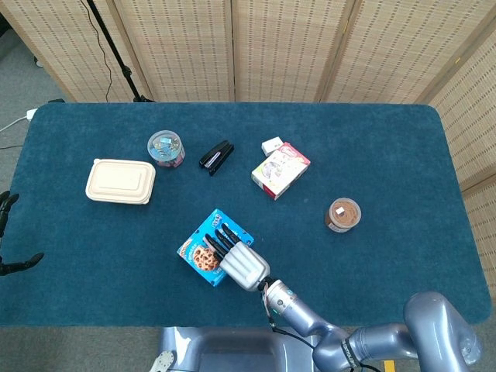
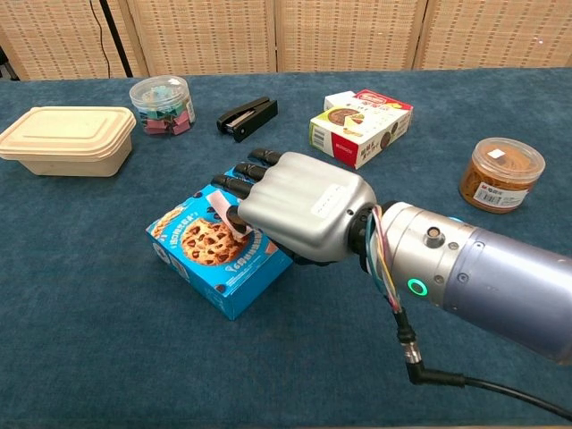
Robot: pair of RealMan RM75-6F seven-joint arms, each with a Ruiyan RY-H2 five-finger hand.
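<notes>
Resting on box: the right hand (image 2: 299,214) lies over the blue cookie box (image 2: 214,255), its dark fingers (image 2: 246,172) stretched flat across the top rather than wrapped round it; whether anything is pinched I cannot tell.
Box place: near the front middle of the blue surface (image 1: 387,155), lying flat, angled to the front edge.
Box handling: judged light, thin cardboard, stiff at edges, easily dented on the broad face, glossy and likely to slide on the cloth.
Best hold: across the two long sides, not the faces.
Left hand: its fingers (image 1: 6,208) show at the far left, over the surface edge, holding nothing visible.
Open room: wide bare cloth left and right of the box; food container (image 1: 120,181), stapler (image 1: 217,157) and snack carton (image 1: 280,170) sit well behind.
</notes>
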